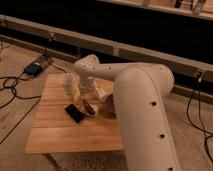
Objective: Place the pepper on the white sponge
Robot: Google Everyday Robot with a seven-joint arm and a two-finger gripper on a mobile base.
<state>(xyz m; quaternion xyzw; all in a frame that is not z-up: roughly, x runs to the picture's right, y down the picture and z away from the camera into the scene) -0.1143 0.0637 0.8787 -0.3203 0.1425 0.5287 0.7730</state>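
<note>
The end effector (88, 100) is hovering just above the pepper (88, 106) beside the white sponge (98, 109) on the counter (55, 135); its grip I cannot tell.

The pepper (88, 106) is small, dark red-brown and elongated, lying tilted on the sponge (98, 107), just right of a black slab (74, 113). The sponge is an off-white blocky pad, partly hidden. The gripper (84, 95) hangs just above the pepper.

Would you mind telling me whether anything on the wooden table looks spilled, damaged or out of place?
Nothing stands out. The black slab lies flat on the wooden table, the pepper rests beside it under the gripper, and no spill or damage shows.
</note>
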